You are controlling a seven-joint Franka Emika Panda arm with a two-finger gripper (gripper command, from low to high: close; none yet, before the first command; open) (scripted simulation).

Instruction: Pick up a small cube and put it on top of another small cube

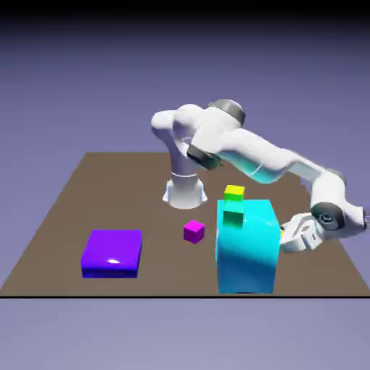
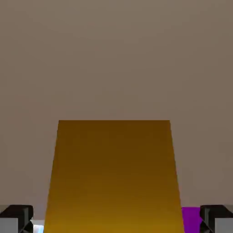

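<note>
Exterior view. The small yellow cube [image 1: 234,192] sits directly above a teal-green cube [image 1: 233,216]. I see the pair at the upper left corner of the big cyan block [image 1: 249,253]. I cannot tell whether they stand on that block or behind it. A small magenta cube [image 1: 194,231] lies apart on the bench [image 1: 87,188], toward the exterior view's left of the cyan block. A flat purple block [image 1: 110,251] lies further left, well apart from the rest. The white arm [image 1: 260,155] bends low over the bench toward the exterior view's right. Its hand is just beside the cyan block's right face, well apart from the yellow cube. I cannot make out the jaws in this view.

Hand view. A golden-orange block [image 2: 113,173] fills the lower middle, its flat face widening toward the bottom edge. The two grey fingertips [image 2: 18,217] show at the bottom corners, one on each side of it. A strip of background separates each from the block, so I read the jaws as parted and gripping nothing. A purple patch [image 2: 191,217] shows by the right-hand tip. I cannot match the golden-orange block to anything seen in the exterior view. Dull brown-grey fills the rest of the picture.
</note>
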